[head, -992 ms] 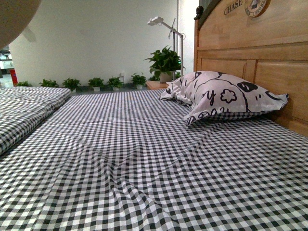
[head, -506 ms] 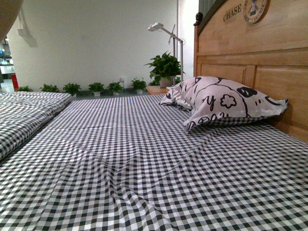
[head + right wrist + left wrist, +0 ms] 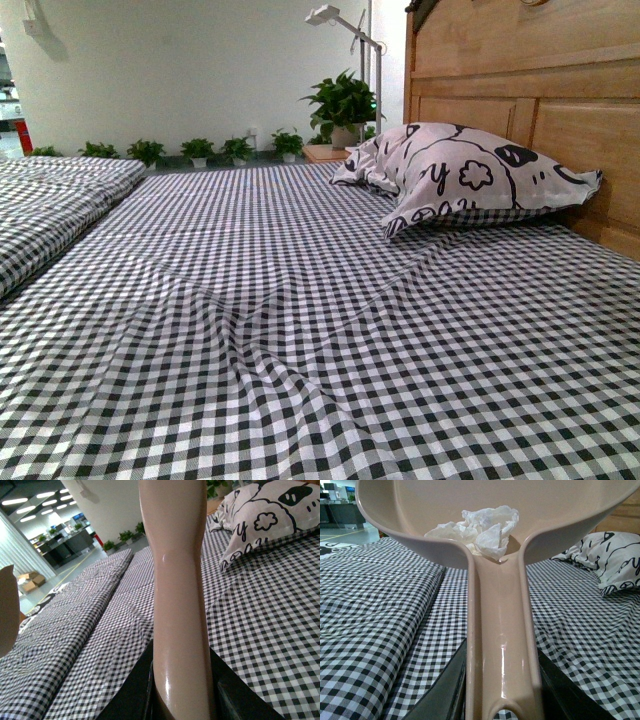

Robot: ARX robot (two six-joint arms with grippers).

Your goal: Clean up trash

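Trash [image 3: 477,529]: crumpled white paper wad, sits inside the dustpan [image 3: 420,500] pan, upper centre of the left wrist view, right at the throat where pan meets handle. Touching the pan's back wall, resting in it, not on the bed.

Left end effector [image 3: 501,700]: dark fingers [image 3: 445,695] flank the dustpan handle [image 3: 500,630] on both sides at bottom centre of the frame, narrow, closed round the handle as far as I can judge. Handle's long axis runs straight up the frame from the end effector to the pan, so the trash lies directly ahead along that axis, past the far end of the handle, well apart from the fingers. Left arm is clearly the nearer one; it carries the wad.

Right end effector [image 3: 182,695]: also narrow, dark fingers either side of a second pink-beige handle [image 3: 177,580] rising up frame centre; prob. a brush or broom handle, head not in view, can't tell. No trash in that view.

Front view: checked bed sheet [image 3: 300,330] w/ no wad on it, pillow [image 3: 470,175] upper right against the headboard [image 3: 530,90]; neither arm in view.

Judgement: pickup looks done; next needs the pan kept level so the wad doesn't roll out, then tip into a bin. No bin visible.
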